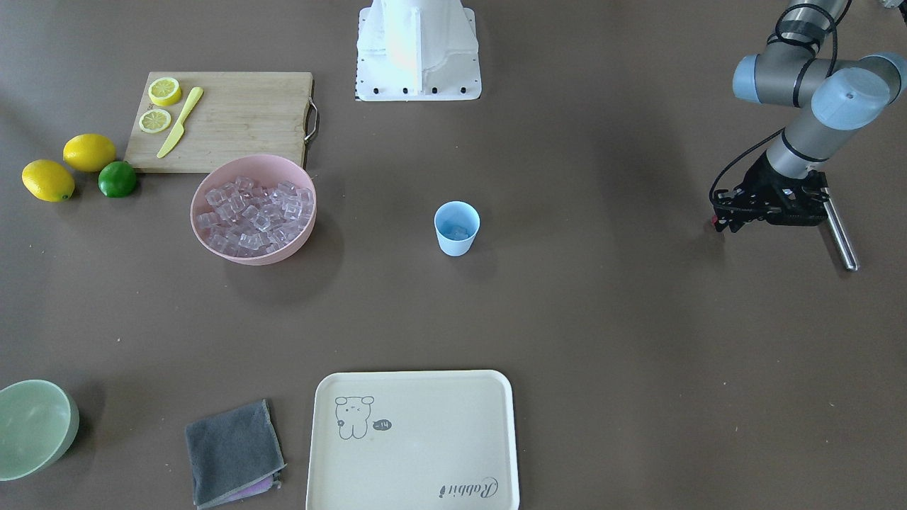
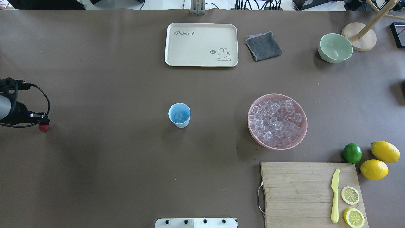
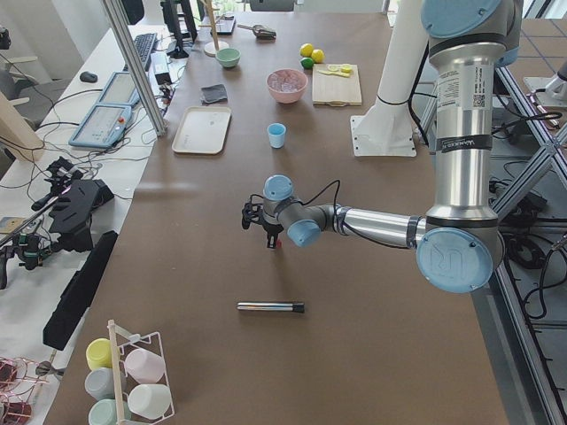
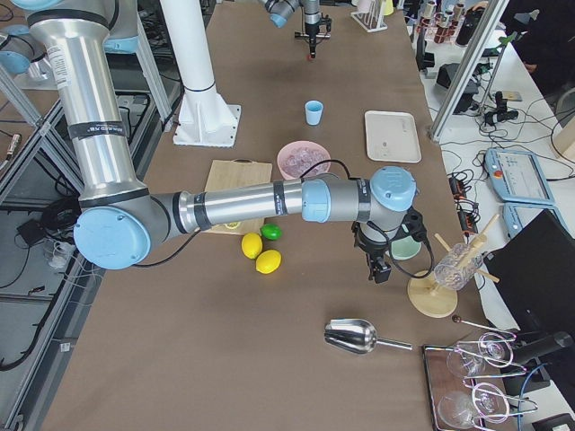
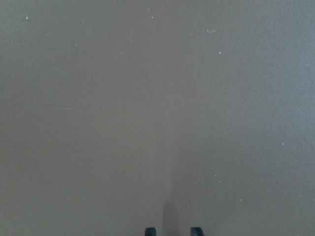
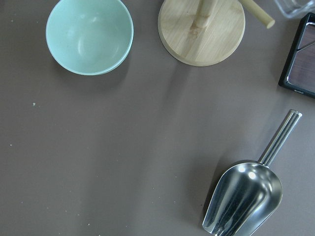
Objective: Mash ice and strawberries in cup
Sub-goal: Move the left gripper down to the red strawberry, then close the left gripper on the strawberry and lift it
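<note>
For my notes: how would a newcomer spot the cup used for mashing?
Find the wide pink bowl heaped with ice cubes near the cutting board. The cup stands alone toward the table's middle, apart from it. It is a small pale blue handleless tumbler, far narrower than that bowl.

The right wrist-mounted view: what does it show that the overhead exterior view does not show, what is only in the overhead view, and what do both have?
Only the right wrist view: a shiny metal scoop lying on the brown table. Only the overhead view: the small pale blue plastic cup, the wide pink bowl full of clear ice cubes, the cream tray, the wooden cutting board, and the left hand beside a tiny dark red berry. Both: the pale green bowl and the round wooden stand base.
</note>
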You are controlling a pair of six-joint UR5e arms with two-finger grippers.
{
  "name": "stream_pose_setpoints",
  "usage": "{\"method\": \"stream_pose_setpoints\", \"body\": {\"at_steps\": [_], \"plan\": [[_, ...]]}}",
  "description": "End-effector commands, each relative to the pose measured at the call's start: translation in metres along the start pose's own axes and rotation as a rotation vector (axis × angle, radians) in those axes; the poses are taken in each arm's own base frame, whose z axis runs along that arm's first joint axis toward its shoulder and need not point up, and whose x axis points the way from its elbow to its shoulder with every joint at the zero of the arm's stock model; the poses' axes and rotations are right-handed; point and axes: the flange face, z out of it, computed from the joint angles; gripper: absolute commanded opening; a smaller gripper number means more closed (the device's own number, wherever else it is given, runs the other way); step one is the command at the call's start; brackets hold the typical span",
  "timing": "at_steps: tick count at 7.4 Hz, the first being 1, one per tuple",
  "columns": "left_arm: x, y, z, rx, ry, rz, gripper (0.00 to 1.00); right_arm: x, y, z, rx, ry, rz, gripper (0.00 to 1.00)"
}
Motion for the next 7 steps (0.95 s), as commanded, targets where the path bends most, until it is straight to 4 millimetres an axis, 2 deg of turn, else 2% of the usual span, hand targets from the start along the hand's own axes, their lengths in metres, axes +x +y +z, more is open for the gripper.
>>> {"method": "stream_pose_setpoints", "body": {"at_steps": [1,2,3,4,5,6,7], "plan": [[0.005,0.001,-0.001,-0.003,0.016,0.005,0.14,0.001,0.003,0.001,-0.003,0.003,0.003,1.0],[0.008,-0.002,0.0,-0.002,0.018,0.012,0.17,0.003,0.008,0.004,-0.008,0.002,0.008,1.0],[0.009,-0.002,-0.001,0.001,0.019,0.016,0.48,0.006,0.011,0.003,-0.006,0.003,0.014,1.0],[0.01,-0.003,0.0,0.001,0.019,0.015,0.49,0.007,0.014,0.002,-0.003,0.001,0.017,1.0],[0.011,-0.002,-0.003,0.004,0.022,0.012,0.67,0.009,0.02,0.002,-0.001,-0.005,0.024,1.0],[0.011,-0.002,-0.003,0.004,0.023,0.008,0.79,0.008,0.027,0.001,0.002,-0.004,0.025,1.0],[0.006,0.001,-0.003,0.0,0.018,0.005,0.77,0.007,0.03,-0.003,0.01,-0.002,0.026,1.0]]}}
